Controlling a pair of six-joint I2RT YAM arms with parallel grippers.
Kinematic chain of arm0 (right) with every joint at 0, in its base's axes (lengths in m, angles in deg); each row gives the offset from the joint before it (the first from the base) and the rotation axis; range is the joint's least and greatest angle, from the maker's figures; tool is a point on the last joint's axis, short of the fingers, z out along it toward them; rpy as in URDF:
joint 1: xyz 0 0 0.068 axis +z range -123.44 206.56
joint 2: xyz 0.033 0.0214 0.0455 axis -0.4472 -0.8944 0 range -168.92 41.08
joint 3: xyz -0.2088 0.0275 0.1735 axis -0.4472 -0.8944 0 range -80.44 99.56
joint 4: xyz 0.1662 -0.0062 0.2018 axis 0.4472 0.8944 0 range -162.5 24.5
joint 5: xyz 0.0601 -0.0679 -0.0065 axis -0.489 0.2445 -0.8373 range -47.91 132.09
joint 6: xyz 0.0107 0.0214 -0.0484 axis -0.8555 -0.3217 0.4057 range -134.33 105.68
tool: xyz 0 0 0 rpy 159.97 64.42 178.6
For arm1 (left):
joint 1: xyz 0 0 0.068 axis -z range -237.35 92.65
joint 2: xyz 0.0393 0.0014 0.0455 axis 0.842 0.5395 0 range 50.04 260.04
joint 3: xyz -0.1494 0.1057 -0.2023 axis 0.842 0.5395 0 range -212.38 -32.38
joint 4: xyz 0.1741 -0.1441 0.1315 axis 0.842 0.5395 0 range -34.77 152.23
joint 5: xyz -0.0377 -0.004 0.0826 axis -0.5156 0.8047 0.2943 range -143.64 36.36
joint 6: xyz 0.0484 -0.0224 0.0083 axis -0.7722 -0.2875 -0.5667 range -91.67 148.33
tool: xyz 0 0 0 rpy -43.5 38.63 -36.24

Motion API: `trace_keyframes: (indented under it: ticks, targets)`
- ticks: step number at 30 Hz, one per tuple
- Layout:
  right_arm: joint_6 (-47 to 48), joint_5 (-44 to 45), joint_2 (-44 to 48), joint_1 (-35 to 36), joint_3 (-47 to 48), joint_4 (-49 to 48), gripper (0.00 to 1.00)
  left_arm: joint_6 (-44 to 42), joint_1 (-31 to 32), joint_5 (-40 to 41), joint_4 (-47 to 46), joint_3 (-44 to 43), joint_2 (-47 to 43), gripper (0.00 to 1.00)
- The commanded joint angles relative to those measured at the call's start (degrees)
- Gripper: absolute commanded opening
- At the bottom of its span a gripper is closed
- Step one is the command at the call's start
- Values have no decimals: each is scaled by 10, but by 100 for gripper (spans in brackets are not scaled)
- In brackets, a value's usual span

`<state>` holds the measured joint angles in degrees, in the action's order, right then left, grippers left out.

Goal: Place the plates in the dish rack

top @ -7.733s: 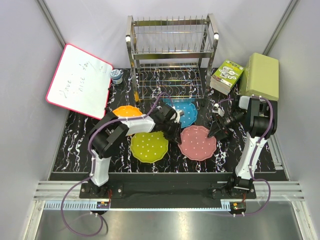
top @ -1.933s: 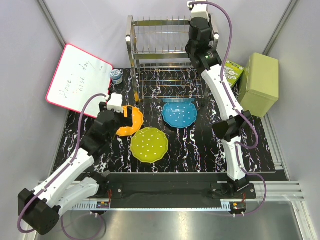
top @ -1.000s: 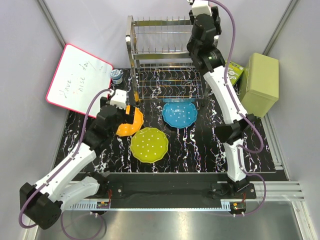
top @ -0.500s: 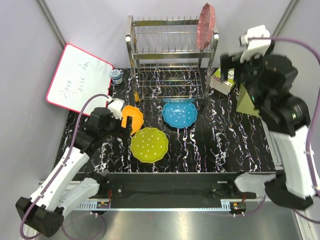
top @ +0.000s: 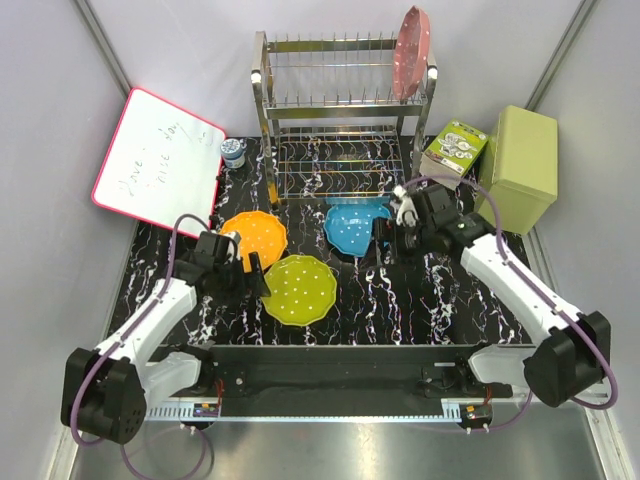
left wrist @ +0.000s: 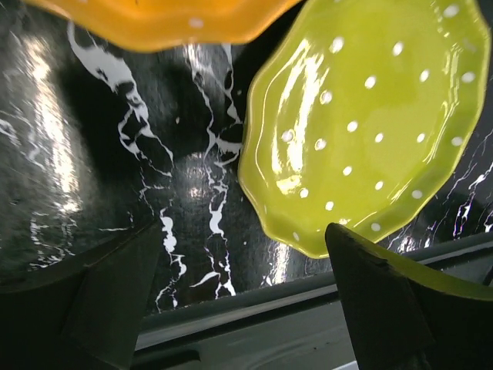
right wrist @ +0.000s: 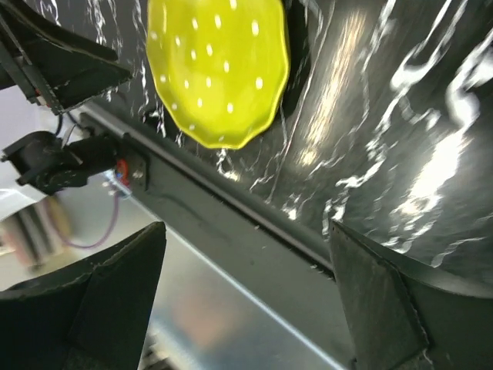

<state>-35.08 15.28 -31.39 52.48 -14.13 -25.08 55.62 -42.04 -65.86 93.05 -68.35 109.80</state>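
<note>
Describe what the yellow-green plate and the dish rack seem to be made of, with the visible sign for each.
Yellow-green plate: probably moulded plastic, glossy; even colour, bright glare streaks, soft scalloped rim.
Dish rack: likely metal wire, chrome-like polish; thin silvery bars and posts catching light.

Left arm (top: pixel 140 335) sits low, elbow at lower left, forearm running up and right. Left gripper (top: pixel 252 272) points right, tilted down, jaws wide apart, nothing between them. Right arm (top: pixel 520 290) reaches from lower right up and left, wrist bent. Right gripper (top: pixel 388 238) points left and down, jaws spread wide, empty. The two grippers are well apart.
</note>
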Motion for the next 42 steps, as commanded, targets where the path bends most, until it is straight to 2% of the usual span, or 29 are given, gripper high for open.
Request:
trace_keyframes:
  ticks: [1,5,7,13,16,18,28,34,38,42]
  targets:
    - [-156,-92,22,-3,-89,-158,92,37,-1,-45,-35,14,4,90]
    - [-215,-106,5,-7,-175,-228,88,68,-1,-62,-93,32,49,87]
    - [-220,-88,-7,-10,-191,-238,88,81,0,-70,-116,36,67,86]
    - [-297,-62,-64,-10,-245,-380,85,89,23,-77,-201,31,122,80]
    - [-300,-41,-80,-10,-253,-399,87,93,41,-74,-226,34,141,76]
    - [-305,-38,-96,-10,-258,-402,84,94,56,-82,-242,38,146,72]
    - [-347,-14,-123,-11,-347,-488,79,98,124,-77,-307,14,199,72]
    - [-394,-1,-170,-10,-344,-551,76,90,145,-82,-310,10,216,70]
    - [-408,19,-206,-11,-322,-589,75,94,148,-86,-311,11,225,62]
    - [-406,15,-224,-11,-310,-613,75,96,153,-91,-322,5,251,51]
